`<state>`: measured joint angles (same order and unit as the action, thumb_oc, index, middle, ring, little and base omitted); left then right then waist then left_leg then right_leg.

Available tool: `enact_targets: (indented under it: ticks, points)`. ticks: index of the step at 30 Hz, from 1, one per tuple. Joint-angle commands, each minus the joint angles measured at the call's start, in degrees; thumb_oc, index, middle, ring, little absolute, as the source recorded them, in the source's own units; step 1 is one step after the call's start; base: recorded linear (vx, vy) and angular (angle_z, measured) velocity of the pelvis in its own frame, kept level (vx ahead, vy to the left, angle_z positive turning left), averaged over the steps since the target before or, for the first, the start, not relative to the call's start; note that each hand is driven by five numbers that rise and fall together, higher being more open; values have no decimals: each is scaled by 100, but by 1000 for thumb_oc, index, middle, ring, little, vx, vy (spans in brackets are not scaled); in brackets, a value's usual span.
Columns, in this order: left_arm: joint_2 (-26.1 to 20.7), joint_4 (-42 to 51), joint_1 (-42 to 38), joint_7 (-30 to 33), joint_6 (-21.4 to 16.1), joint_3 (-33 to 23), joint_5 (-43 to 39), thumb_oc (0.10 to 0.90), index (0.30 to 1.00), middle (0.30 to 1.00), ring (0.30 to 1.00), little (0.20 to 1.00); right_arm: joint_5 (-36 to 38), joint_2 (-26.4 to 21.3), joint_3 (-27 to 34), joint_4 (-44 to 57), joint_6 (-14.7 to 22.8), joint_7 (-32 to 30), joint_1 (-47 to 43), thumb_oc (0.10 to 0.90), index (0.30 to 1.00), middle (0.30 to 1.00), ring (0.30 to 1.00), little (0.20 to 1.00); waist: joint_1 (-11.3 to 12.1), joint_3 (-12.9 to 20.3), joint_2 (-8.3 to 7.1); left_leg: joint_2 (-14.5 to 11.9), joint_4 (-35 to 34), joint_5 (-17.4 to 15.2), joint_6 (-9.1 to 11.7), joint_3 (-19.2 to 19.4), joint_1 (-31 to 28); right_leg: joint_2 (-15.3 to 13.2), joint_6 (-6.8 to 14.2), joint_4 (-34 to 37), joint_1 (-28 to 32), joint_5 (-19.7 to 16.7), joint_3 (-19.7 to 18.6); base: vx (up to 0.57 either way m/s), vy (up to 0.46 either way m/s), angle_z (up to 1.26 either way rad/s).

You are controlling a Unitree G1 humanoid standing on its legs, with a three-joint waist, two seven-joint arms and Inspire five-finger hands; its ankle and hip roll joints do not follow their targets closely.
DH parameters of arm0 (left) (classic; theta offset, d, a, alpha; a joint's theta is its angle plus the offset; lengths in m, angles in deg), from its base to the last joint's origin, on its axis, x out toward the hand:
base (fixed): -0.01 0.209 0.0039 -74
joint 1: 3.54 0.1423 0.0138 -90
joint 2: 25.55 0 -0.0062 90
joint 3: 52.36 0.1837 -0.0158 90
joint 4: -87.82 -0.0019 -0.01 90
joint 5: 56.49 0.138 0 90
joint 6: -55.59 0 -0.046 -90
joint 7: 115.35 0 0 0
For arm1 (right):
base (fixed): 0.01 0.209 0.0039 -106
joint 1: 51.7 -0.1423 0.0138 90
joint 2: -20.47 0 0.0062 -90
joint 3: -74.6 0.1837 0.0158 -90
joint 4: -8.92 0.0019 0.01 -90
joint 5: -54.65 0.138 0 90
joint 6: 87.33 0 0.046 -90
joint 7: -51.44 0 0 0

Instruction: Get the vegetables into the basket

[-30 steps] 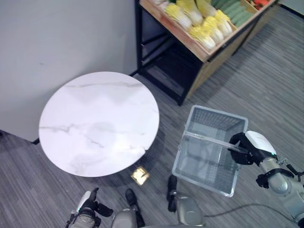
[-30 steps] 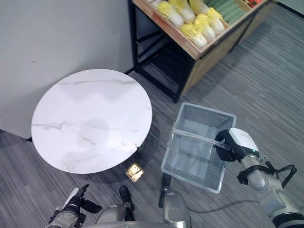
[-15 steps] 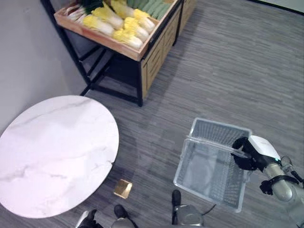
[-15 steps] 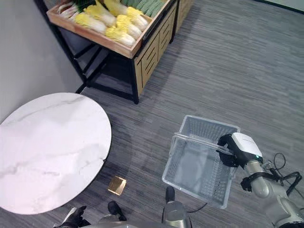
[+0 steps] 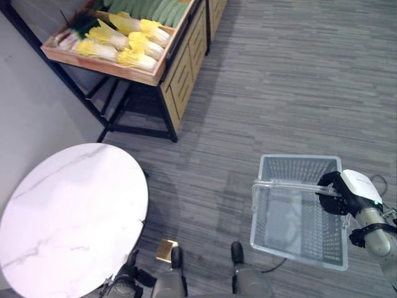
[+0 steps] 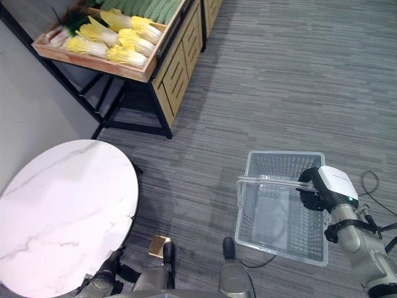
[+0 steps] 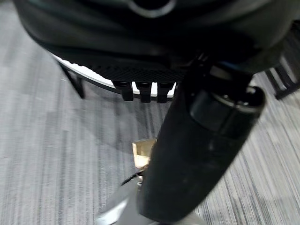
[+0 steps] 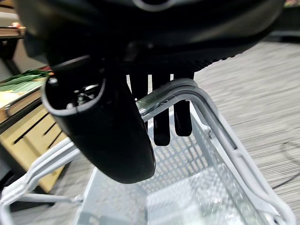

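A round white marble table (image 5: 68,217) stands at lower left. On the produce stand (image 5: 124,46), napa cabbages (image 5: 133,43) lie well apart from the empty plastic basket (image 6: 282,214). The right hand (image 6: 319,186) curls round its handle (image 8: 187,91). The left hand (image 5: 127,285) hangs low, fingers spread, holding nothing.

Round white marble-pattern surface (image 5: 68,217) at lower left, top bare, dark legs under its rim, standing against a plain light-grey wall (image 5: 28,124). Grey striped carpet floor (image 5: 279,93) covers the rest of the scene. Small square brass-coloured floor plate (image 5: 165,250) set in the carpet just beside the round surface's near edge; it shows in the left wrist view too (image 7: 144,152). Black metal-framed stand (image 5: 127,105) at upper left carrying a shallow light-wood tray (image 5: 99,64), with a wooden slatted cabinet front (image 5: 183,59) just to its right. Stand sits well apart from the floor plate, near the wall.
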<state>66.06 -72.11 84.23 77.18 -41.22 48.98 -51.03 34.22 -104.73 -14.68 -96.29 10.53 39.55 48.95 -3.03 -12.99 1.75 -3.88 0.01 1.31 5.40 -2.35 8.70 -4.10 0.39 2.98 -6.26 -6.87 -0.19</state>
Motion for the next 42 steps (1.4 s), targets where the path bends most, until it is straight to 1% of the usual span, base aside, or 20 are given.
enact_targets:
  ticks: [1, 2, 4, 7, 10, 13, 16, 18, 20, 23, 27, 28, 32, 34, 35, 36, 37, 38, 40, 42]
  points:
    - [-251, -128, -51, 167, -49, 9, -118, 900, 1000, 1000, 1000, 1000, 143, -165, 309, 546, 418, -569, -749, 400, 300, 300, 300, 300, 217, -48, -305, -56, -23, 777, 106, -239, 345, 139, 599, -331, 394, 603, 72, 162, 161, -91]
    - [-256, -178, -12, 145, -45, 18, -77, 900, 1000, 1000, 1000, 1000, 113, -127, 268, 557, 420, -497, -647, 400, 300, 300, 300, 300, 188, -1, -301, -93, -56, 707, 73, -67, 195, 149, 617, -379, 433, 650, -44, 120, 139, -67]
    - [-253, -188, 5, 124, -42, 41, -49, 900, 1000, 1000, 1000, 1000, 102, -108, 260, 522, 396, -463, -614, 400, 300, 300, 300, 300, 205, 36, -307, -106, -103, 702, 64, -1, 122, 124, 631, -386, 439, 662, -73, 89, 148, -35]
    - [-265, -191, 37, 61, -44, 112, -26, 900, 1000, 1000, 1000, 1000, 139, 4, 174, 285, 324, -449, -672, 400, 300, 300, 300, 300, 195, 131, -378, -40, -189, 588, -43, 173, -61, 23, 726, -377, 419, 621, -240, 99, 254, -23]
    - [-310, -174, 81, -18, -38, 151, -29, 900, 1000, 1000, 1000, 1000, 232, 364, 21, -319, 160, -500, -850, 400, 300, 300, 300, 300, 201, 166, -475, 129, -45, 270, -351, 576, -194, -237, 1008, -543, 251, 467, -528, 67, 362, -53]
    - [-358, -174, 87, -18, -35, 131, -30, 900, 1000, 1000, 1000, 1000, 288, 545, -62, -637, 103, -560, -969, 400, 300, 300, 300, 300, 229, 150, -516, 171, -20, 193, -424, 665, -241, -273, 1091, -732, 129, 425, -586, 17, 193, -39]
    - [-458, -195, 81, -22, 10, 100, 28, 900, 1000, 1000, 1000, 1000, 228, 657, -160, -990, 12, -571, -1050, 400, 300, 300, 300, 300, 237, 68, -548, 233, 6, 111, -529, 722, -343, -266, 1196, -1301, -90, 266, -561, 27, 166, -27]
    - [-540, -242, 49, -27, 47, 126, 155, 900, 1000, 1000, 1000, 1000, 217, 727, -221, -1160, -17, -577, -1116, 400, 300, 300, 300, 300, 197, -36, -527, 241, 2, 24, -602, 796, -529, -237, 1177, -1923, -358, 97, -362, 61, 186, -19]
    - [-561, -223, 26, -27, 48, 156, 205, 900, 1000, 1000, 1000, 1000, 231, 746, -232, -1175, -29, -570, -1132, 400, 300, 300, 300, 300, 170, -78, -525, 260, 17, -51, -617, 832, -611, -267, 1142, -2002, -450, 32, -269, 92, 125, -29]
    - [-602, -154, -85, -15, 26, 192, 202, 900, 1000, 1000, 1000, 1000, 259, 786, -233, -1213, -33, -576, -1132, 400, 300, 300, 300, 300, 105, -136, -536, 337, 107, -247, -661, 878, -754, -271, 1088, -1745, -623, -76, -144, 117, 65, -22]
    - [-646, -46, -283, 27, 6, 191, 120, 900, 1000, 1000, 1000, 1000, 308, 848, -242, -1194, -27, -625, -1147, 400, 300, 300, 300, 300, -3, -182, -538, 340, 145, -472, -606, 814, -937, -389, 1131, -1003, -946, -318, -84, 232, -33, -8]
    - [-700, 7, -368, 79, 0, 178, 86, 900, 1000, 1000, 1000, 1000, 320, 872, -277, -1223, -22, -667, -1157, 400, 300, 300, 300, 300, -40, -175, -558, 301, 210, -623, -551, 774, -1090, -533, 1174, -678, -1066, -508, 22, 261, -83, -4]
    - [-765, 55, -413, 99, 8, 161, 59, 900, 1000, 1000, 1000, 1000, 308, 862, -217, -1125, -50, -644, -1032, 400, 300, 300, 300, 300, -110, -130, -562, 272, 253, -836, -469, 667, -1365, -616, 1223, -640, -1142, -602, 225, 324, -120, 6]
    - [-762, 67, -421, 94, 12, 174, 62, 900, 1000, 1000, 1000, 1000, 304, 871, -178, -1123, -59, -631, -943, 400, 300, 300, 300, 300, -128, -92, -562, 265, 240, -865, -435, 620, -1453, -604, 1204, -627, -1062, -539, 247, 232, -110, 29]
    - [-742, 63, -419, 106, 10, 157, 75, 900, 1000, 1000, 1000, 1000, 319, 894, -128, -1055, -52, -583, -808, 400, 300, 300, 300, 300, -159, 40, -555, 184, 259, -893, -364, 549, -1616, -493, 1136, -757, -1024, -468, 317, 460, -257, 43]
    - [-713, 53, -372, 100, 11, 144, 65, 900, 1000, 1000, 1000, 1000, 332, 887, -52, -1043, -50, -555, -652, 400, 300, 300, 300, 300, -188, 127, -480, 47, 335, -788, -271, 445, -1673, -359, 1028, -842, -956, -331, 427, 463, -260, 23]
    - [-710, 53, -370, 101, 11, 147, 64, 900, 1000, 1000, 1000, 1000, 332, 884, -49, -1041, -49, -554, -646, 400, 300, 300, 300, 300, -197, 132, -469, 36, 335, -790, -265, 433, -1671, -354, 1023, -845, -954, -323, 443, 394, -281, 4]
    - [-679, 18, -319, 84, 15, 137, 63, 900, 1000, 1000, 1000, 1000, 399, 881, 27, -1009, -17, -537, -509, 400, 300, 300, 300, 300, -230, 203, -376, -110, 481, -559, -169, 307, -1667, -184, 891, -977, -937, -117, 513, 280, -235, 0]
    - [-653, 16, -289, 72, 23, 157, 80, 900, 1000, 1000, 1000, 1000, 425, 801, 101, -964, 13, -540, -435, 400, 300, 300, 300, 300, -254, 214, -295, -216, 841, -286, -52, 216, -1529, -72, 758, -1060, -911, 78, 572, 300, -276, 26]
    - [-635, 5, -329, 91, 46, 170, 82, 900, 1000, 1000, 1000, 1000, 436, 734, 176, -996, 17, -604, -381, 400, 300, 300, 300, 300, -245, 134, -286, -296, 1509, 148, 61, 207, -1168, -39, 609, -1070, -792, 212, 654, 221, -241, 16]
